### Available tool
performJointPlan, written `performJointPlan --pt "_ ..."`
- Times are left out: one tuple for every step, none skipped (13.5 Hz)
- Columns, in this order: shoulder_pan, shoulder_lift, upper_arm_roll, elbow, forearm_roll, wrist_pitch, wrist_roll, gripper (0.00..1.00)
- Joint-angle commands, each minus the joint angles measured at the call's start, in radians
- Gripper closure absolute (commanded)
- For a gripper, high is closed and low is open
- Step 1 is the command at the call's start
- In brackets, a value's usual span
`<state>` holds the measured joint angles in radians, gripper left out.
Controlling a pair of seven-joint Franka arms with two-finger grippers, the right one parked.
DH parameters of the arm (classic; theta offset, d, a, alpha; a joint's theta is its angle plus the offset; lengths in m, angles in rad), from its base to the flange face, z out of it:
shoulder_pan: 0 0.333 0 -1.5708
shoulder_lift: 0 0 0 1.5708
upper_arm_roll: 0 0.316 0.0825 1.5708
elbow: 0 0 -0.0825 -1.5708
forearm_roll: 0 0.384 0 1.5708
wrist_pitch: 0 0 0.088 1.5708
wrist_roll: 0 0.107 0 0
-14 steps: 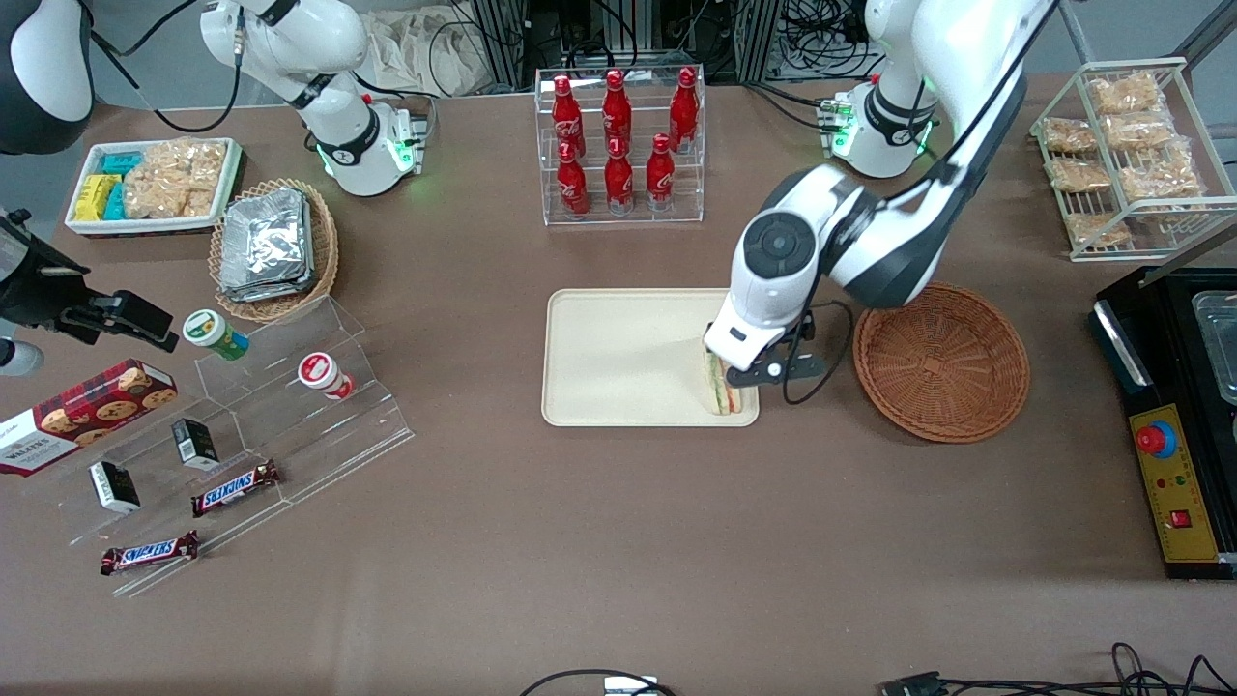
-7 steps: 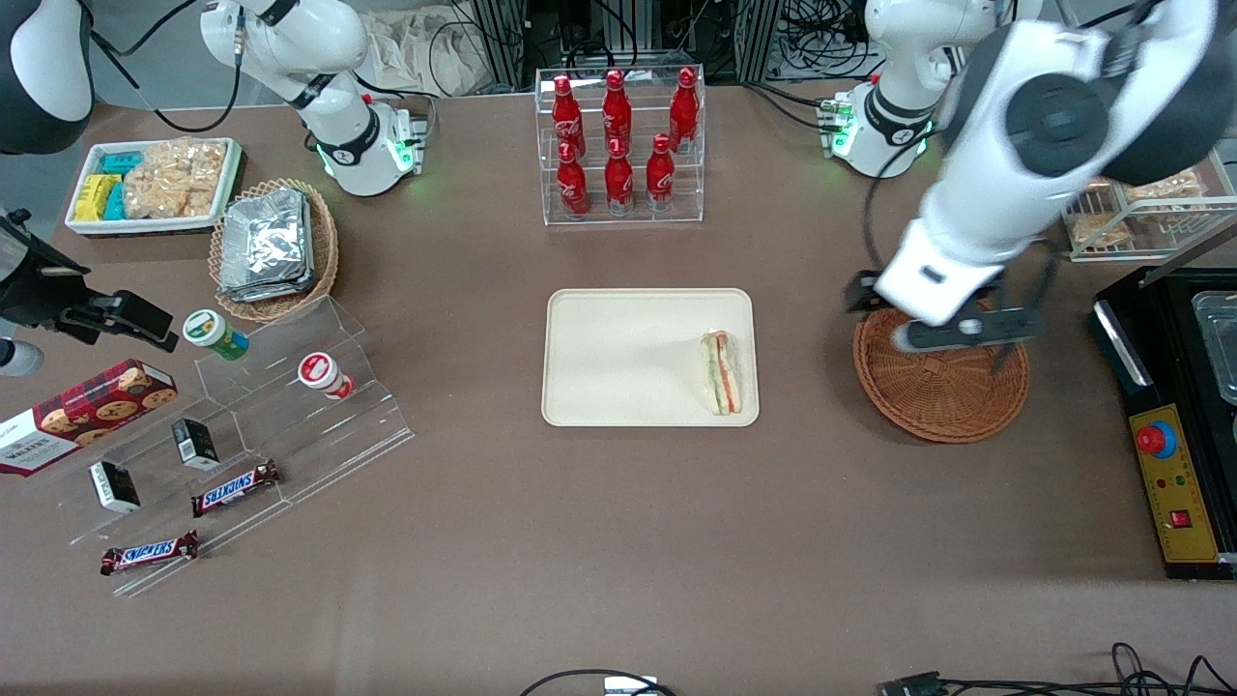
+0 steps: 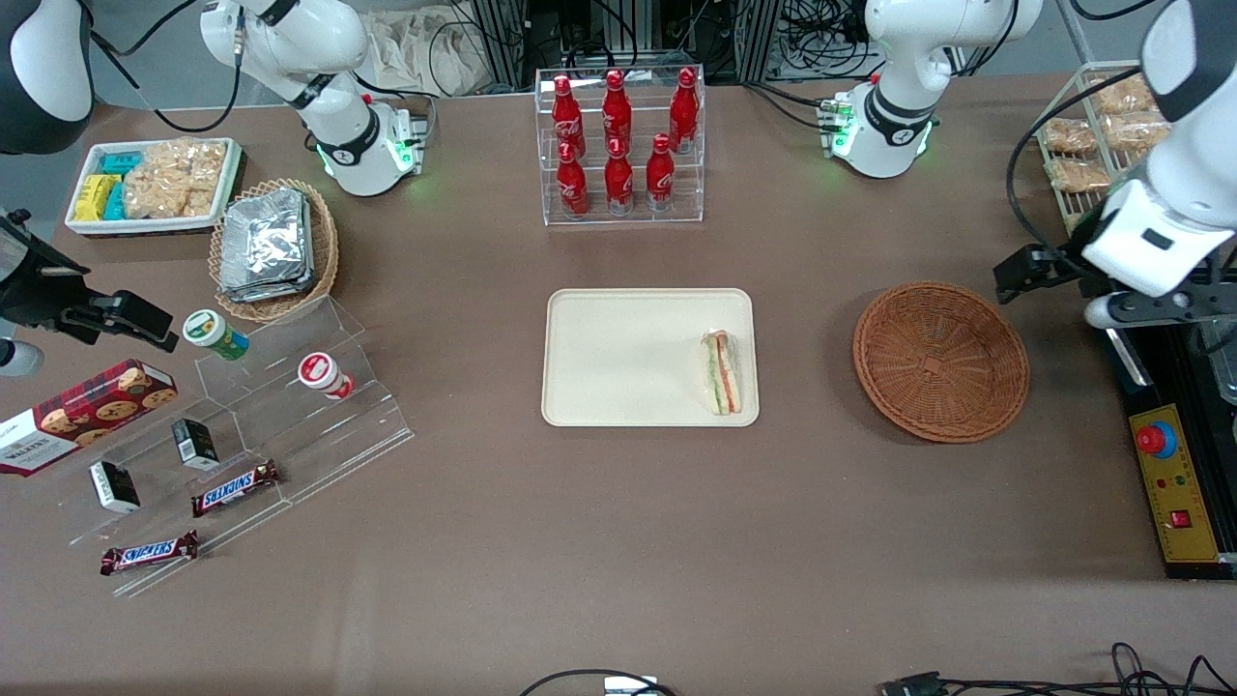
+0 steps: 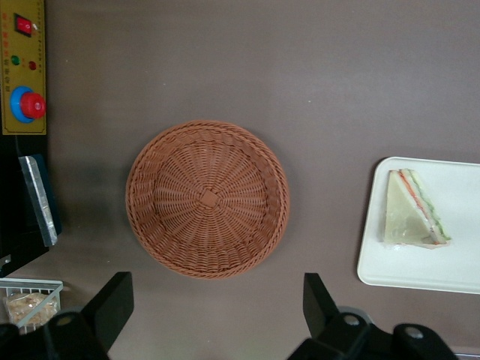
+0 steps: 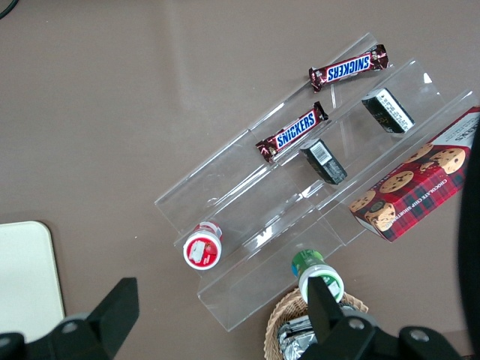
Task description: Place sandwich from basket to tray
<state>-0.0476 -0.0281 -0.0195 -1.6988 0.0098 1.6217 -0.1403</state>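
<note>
The wrapped sandwich [image 3: 723,372] [image 4: 412,210] stands on edge on the cream tray [image 3: 618,358] [image 4: 450,270], at the tray end nearest the basket. Beside the tray, toward the working arm's end of the table, the reddish-brown wicker basket [image 3: 940,361] [image 4: 207,199] holds nothing. My left gripper [image 3: 1126,280] [image 4: 214,307] hangs high above the table past the basket, near the black machine. It is open wide, with only bare tablecloth between its fingers.
A black machine with a yellow control panel [image 3: 1174,474] [image 4: 22,67] stands at the working arm's table end. A wire rack of snack packs [image 3: 1111,145] sits farther from the front camera. A clear rack of red bottles [image 3: 620,145] stands farther back than the tray.
The gripper let go of the sandwich on the tray, lifted, and swung over the basket out toward the working arm's end. The sandwich stays on the tray.
</note>
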Motion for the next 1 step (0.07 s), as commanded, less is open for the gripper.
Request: performJointPlan --pt "-0.012 -0.010 0.024 0.014 -0.013 -0.014 0.024 0.00"
